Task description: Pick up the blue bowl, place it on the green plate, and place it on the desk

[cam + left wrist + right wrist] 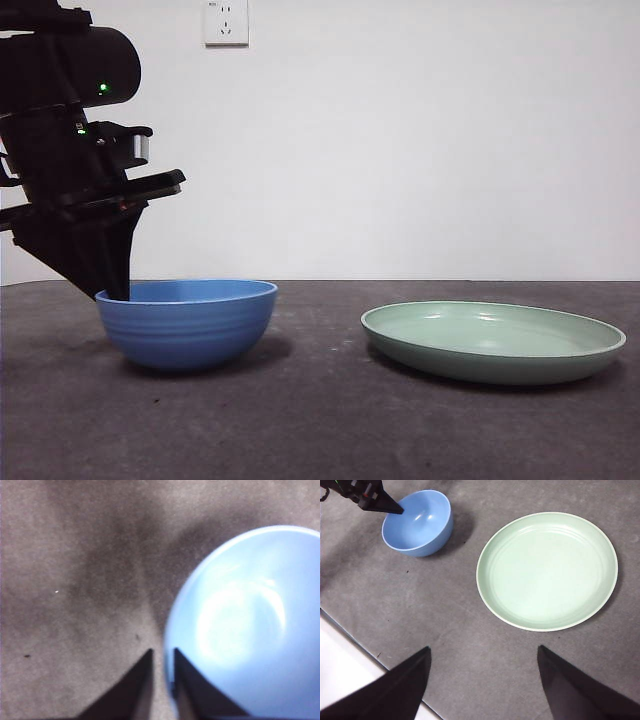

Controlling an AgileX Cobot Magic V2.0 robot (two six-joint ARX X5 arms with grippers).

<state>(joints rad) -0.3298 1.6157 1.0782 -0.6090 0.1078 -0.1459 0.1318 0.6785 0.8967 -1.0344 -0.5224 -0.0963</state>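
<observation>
The blue bowl (190, 325) stands on the desk (320, 430) at the left. My left gripper (115, 290) comes down at its left rim, one jaw inside the bowl and one outside, closed on the rim; the left wrist view shows the jaws (162, 655) pinching the bowl's edge (240, 625). The green plate (490, 345) lies empty on the desk at the right, apart from the bowl. My right gripper (482, 652) is open and empty, held high above the desk, looking down on the plate (547, 570), the bowl (417, 522) and the left gripper (395, 509).
A white wall with a power outlet (226, 20) stands behind the desk. In the right wrist view the desk's edge runs diagonally, with a white surface (340, 670) beyond it. Bare desk lies between bowl and plate (420, 605).
</observation>
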